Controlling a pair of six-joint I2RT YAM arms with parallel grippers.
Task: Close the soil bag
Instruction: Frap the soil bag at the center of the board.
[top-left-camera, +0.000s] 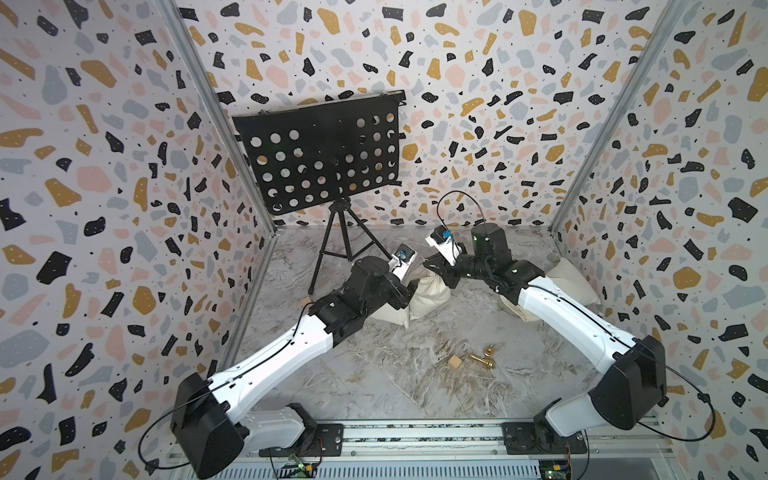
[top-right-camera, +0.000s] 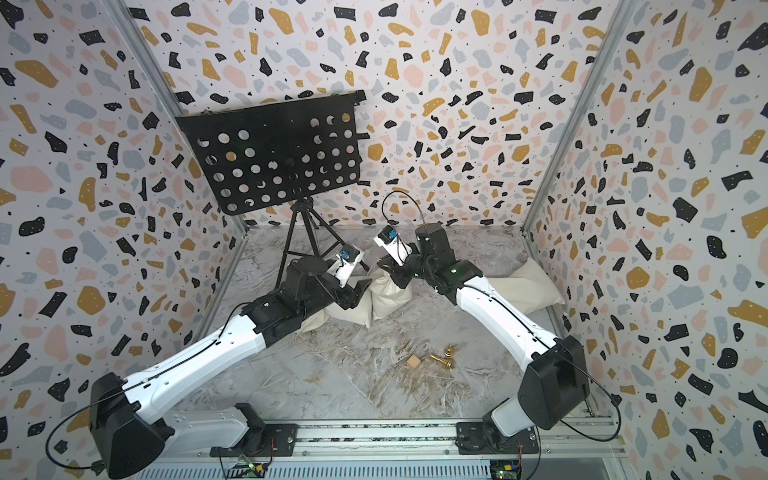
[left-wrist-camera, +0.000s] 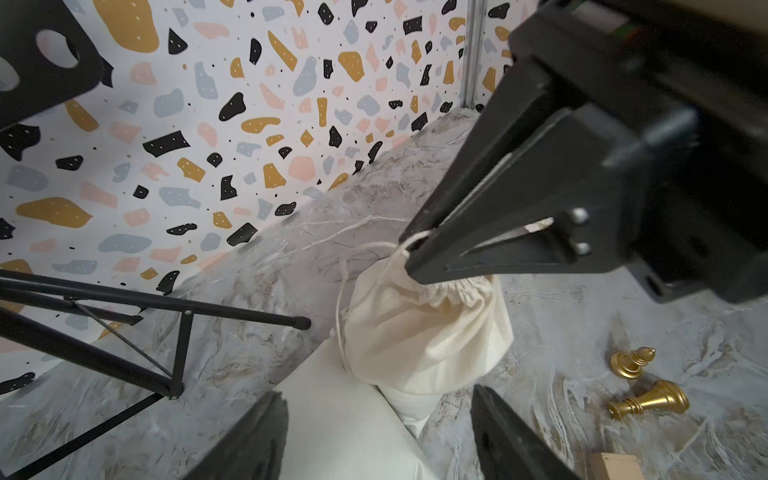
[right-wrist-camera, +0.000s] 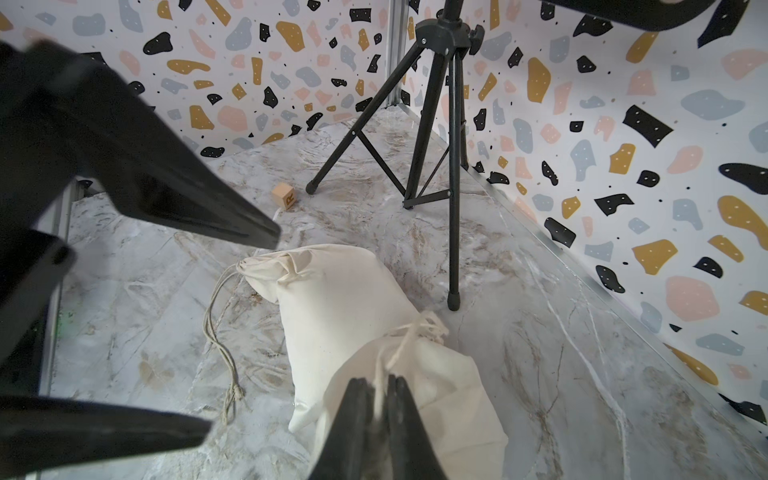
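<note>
Toward the back of the table, the right tool (right-wrist-camera: 376, 380) is pinched shut on the drawstring (right-wrist-camera: 397, 351), which runs taut from the gathered neck of the soil bag (left-wrist-camera: 424, 332). The bag stands near the middle of the table's (top-left-camera: 374, 386) back edge. We judge that pull is what cinches the mouth. The left tool (left-wrist-camera: 378, 395) gapes wide, holding nothing, over a second bag (right-wrist-camera: 332, 291) lying against the first. The music stand's leg (left-wrist-camera: 249, 318) crowds one side, and the table's front offers open room.

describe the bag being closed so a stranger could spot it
Start at the black music stand and look beside its tripod. The soil bag is the upright cream one whose drawstring the right end effector pinches; its neighbour lies flat, string loose.
</note>
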